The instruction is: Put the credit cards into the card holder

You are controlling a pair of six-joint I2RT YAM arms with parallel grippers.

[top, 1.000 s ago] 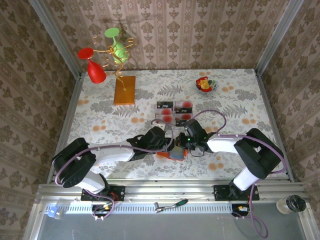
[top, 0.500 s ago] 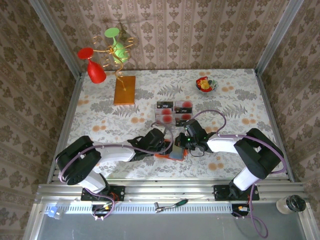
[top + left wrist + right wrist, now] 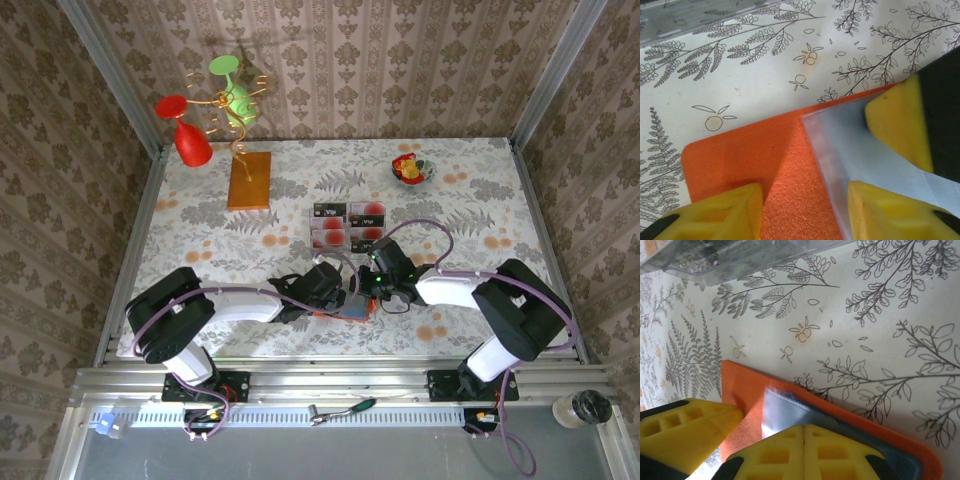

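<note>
Watch the crowding: both grippers work the same end of the card holder (image 3: 350,308), so the L gripper (image 3: 805,202) and R gripper (image 3: 805,432) could knock fingers if either shifts sideways. The holder lies flat and loose on the table (image 3: 200,230), so a push w/o a counter-hold would likely slide or fold it.

R jaws are clamped together, tips on the grey-blue inside at the pocket lip. Can't tell whether a thin flap is pinched; if so, it could slip out. L jaws stand apart, grasping nothing, one finger over the orange face, the other over the grey-blue part.

Holder sits close to the table's near edge, approx mid-width, right under both grippers. The credit cards (image 3: 368,213) lie in the clear tray (image 3: 740,262) just beyond it, toward the table's centre. Neither gripper has one, so you'll need the pocket kept open for the fetch.
</note>
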